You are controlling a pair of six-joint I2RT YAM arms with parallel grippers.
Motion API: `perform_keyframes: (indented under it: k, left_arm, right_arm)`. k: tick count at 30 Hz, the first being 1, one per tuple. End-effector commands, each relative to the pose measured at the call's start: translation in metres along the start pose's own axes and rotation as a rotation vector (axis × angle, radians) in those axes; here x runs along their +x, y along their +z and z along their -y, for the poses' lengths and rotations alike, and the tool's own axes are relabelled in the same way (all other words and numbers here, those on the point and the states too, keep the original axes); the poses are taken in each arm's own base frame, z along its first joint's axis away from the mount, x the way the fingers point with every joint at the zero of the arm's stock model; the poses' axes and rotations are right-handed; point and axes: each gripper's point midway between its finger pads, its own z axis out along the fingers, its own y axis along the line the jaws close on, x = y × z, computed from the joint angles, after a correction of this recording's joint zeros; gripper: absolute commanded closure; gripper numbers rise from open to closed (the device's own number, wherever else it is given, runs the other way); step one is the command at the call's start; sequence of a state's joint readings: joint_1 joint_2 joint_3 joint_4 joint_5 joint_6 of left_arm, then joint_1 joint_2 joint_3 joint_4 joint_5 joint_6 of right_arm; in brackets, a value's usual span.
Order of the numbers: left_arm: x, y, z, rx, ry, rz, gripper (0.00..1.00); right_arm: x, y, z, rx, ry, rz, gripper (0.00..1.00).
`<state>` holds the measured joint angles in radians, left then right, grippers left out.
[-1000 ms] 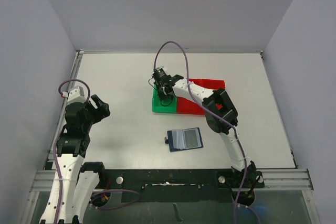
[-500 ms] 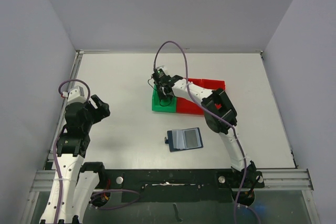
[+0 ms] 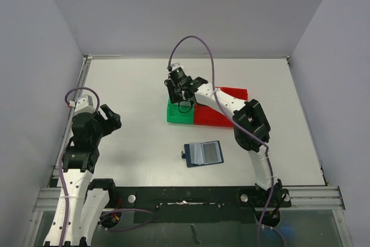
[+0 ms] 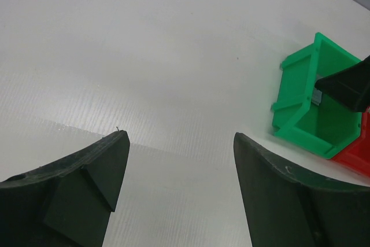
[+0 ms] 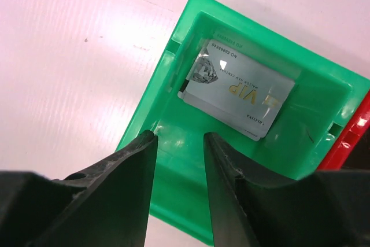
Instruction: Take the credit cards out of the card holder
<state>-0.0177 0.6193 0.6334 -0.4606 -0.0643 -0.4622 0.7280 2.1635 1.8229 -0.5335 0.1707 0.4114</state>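
Observation:
A silver-grey credit card with gold "VIP" lettering lies loose inside the green tray, with the edge of another card under it. My right gripper hovers open just above the tray, nothing between its fingers; from above it sits over the green tray. The dark navy card holder lies open on the table, pale pockets up, nearer the arm bases. At the far left my left gripper stands wide open over bare table, also seen from above.
A red tray adjoins the green one on its right. The left wrist view shows the green tray at the far right with the right arm's dark finger over it. Grey walls border the table.
My right gripper has opened over the green tray and lifted slightly, leaving the silver-grey card lying in the tray. The left arm has not moved.

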Motion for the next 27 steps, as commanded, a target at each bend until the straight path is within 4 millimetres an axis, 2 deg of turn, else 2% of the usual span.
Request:
perform_keyframes:
  k: [1,9,17,27]
  left_arm:
    - [-0.014,-0.002,0.008,0.029,0.005,0.04,0.27]
    - [-0.014,-0.002,0.007,0.028,0.005,0.039,0.27]
    - [-0.014,-0.002,0.007,0.026,0.005,0.038,0.27]
    - [-0.012,-0.001,0.007,0.025,0.005,0.033,0.27]
  right_arm:
    - [-0.002,-0.02,-0.007,-0.039,-0.002,0.011,0.62]
    - [0.025,-0.01,-0.018,-0.095,-0.053,-0.059,0.65]
    - [0.046,-0.011,-0.037,-0.138,-0.089,-0.102,0.66]
    - [0.054,-0.019,-0.054,-0.168,-0.107,-0.113,0.67]
